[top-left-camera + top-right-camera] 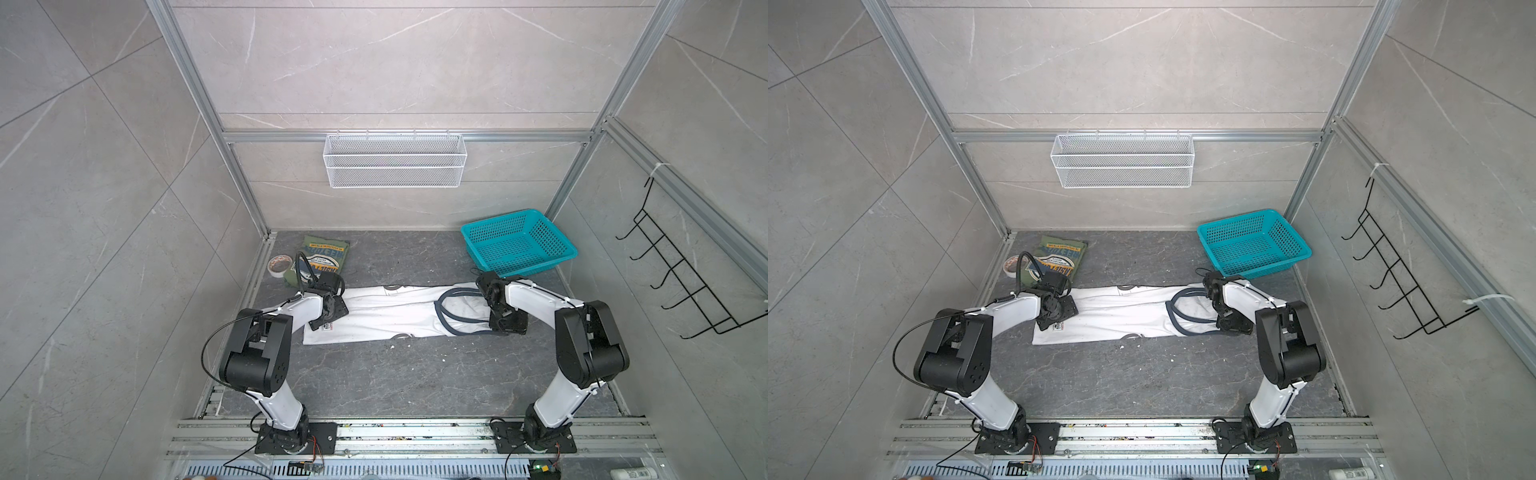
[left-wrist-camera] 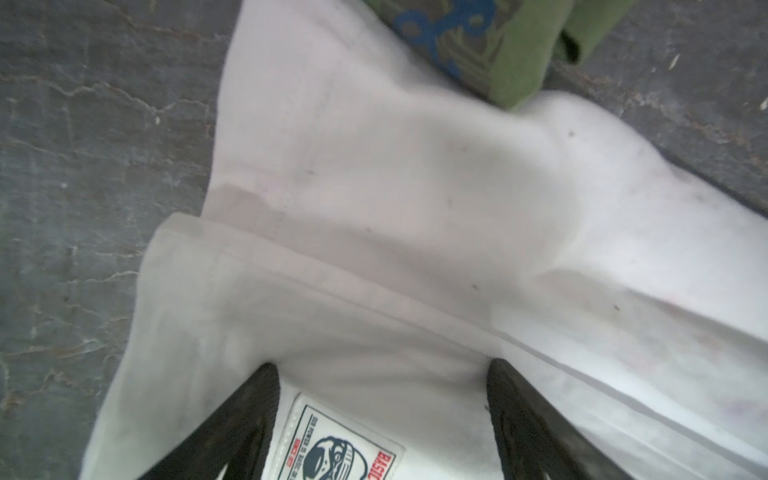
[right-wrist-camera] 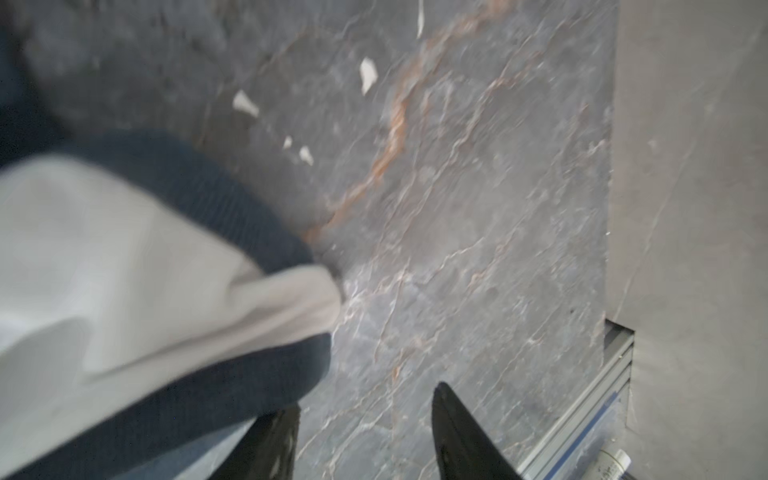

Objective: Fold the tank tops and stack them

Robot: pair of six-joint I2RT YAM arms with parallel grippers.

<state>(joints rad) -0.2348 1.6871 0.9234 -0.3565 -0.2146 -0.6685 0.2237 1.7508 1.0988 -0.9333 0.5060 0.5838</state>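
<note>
White tank top (image 1: 386, 316): soft knit cloth folded lengthwise into a long narrow strip, lying flat at mid-desk. Its long axis runs left to right in both top views. The hem end, with a sewn label (image 2: 336, 444), points left. The neck and strap end, edged in ribbed dark grey trim (image 1: 446, 316) that forms loops, points right.

Olive tank top (image 1: 328, 249): folded to a compact rectangle at the back left of the desk (image 1: 415, 374), printed graphic upward. In the left wrist view its near corner meets the hem end of the white tank top.

Left gripper (image 2: 382, 365): jaws spread wide, fingers planted on the white cloth either side of the label; no pinch seen.

Right gripper (image 3: 365, 399): jaws apart at the strap end, bare desk between them, trim lying against one finger; nothing held.

Surface: dark grey stone-pattern slab with pale and rust veins, scattered white flecks.

Surroundings: pale grey marble-look wall panels in an aluminium frame. A white wire mesh basket (image 1: 395, 162) hangs on the back wall. A teal perforated plastic basket (image 1: 552, 232) sits back right. A tape roll (image 1: 278, 265) lies beside the olive tank top.
</note>
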